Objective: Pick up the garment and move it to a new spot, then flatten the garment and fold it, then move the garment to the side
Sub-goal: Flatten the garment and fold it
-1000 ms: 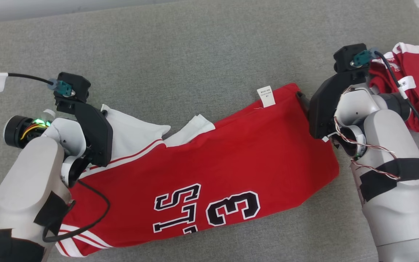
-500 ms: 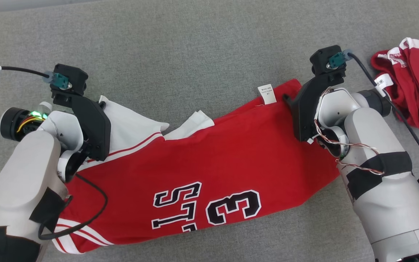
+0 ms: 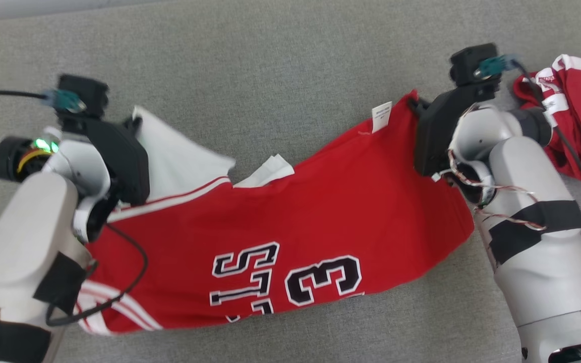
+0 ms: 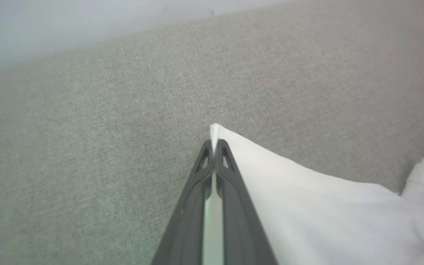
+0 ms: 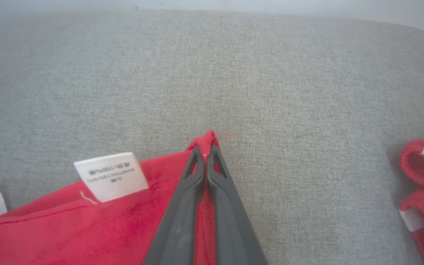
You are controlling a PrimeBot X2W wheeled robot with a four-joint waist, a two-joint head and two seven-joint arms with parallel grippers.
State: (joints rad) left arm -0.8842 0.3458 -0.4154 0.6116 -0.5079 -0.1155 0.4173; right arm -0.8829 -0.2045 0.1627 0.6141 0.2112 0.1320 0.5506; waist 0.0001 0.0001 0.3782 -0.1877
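Task thing: the garment (image 3: 290, 227), a red jersey with white trim, is spread lengthwise across the grey tabletop (image 3: 270, 60) between the two arms.
Left tool: the left tool (image 4: 215, 145) is clamped on the garment's white corner, and a strip of white cloth shows between its two dark fingers.
Right tool: the right tool (image 5: 205, 152) is pinched on the garment's red corner, and a small peak of red cloth pokes out past its fingertips.
White panel: the white panel (image 3: 179, 161) fans out from the left tool's grip toward the red body.
Lettering: the black-and-white lettering (image 3: 285, 282) sits on the near half of the garment.
Care label: the care label (image 5: 110, 176) stands out from the far edge, just beside the right tool.
Second red garment: the second red garment (image 3: 580, 126) lies bunched at the right edge of the tabletop, apart from the garment.
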